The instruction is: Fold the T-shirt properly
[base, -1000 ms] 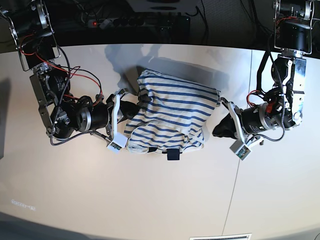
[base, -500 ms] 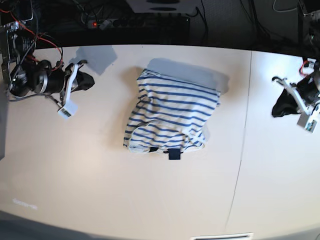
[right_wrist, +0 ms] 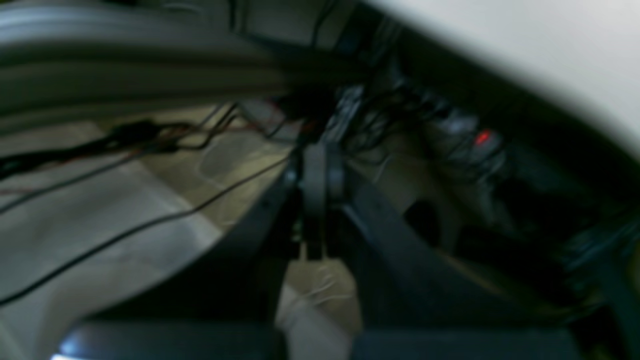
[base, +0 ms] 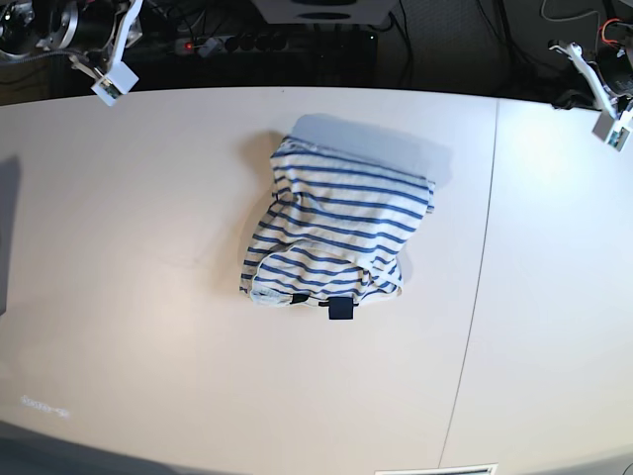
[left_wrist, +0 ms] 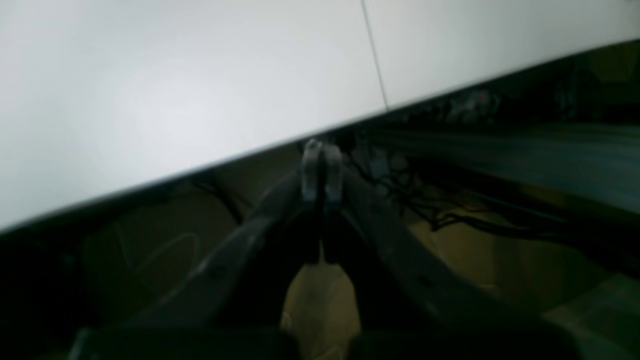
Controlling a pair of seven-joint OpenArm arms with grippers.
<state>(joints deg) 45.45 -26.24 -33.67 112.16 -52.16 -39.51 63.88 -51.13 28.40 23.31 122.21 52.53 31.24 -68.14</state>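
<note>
The T-shirt [base: 336, 233], white with narrow blue stripes, lies folded into a compact, slightly rumpled packet in the middle of the white table [base: 148, 297]. A small dark label [base: 339, 309] sticks out at its near edge. Nothing touches it. My left gripper [left_wrist: 321, 150] is shut and empty, hovering just past the table's far edge; in the base view the left gripper [base: 572, 99] sits at the far right corner. My right gripper [right_wrist: 321, 150] is also shut and empty, over cables beyond the table, and the base view shows the right gripper [base: 138, 25] at the far left corner.
A seam [base: 485, 247] runs front to back through the table's right part. Behind the far edge lie a power strip [base: 267, 42] with a red light [right_wrist: 482, 137] and loose cables [right_wrist: 125, 220]. Both wrist views are blurred.
Both arms have drawn away from the shirt's sides, back and outward to the table's far corners. The folded shirt stays where it was left.
</note>
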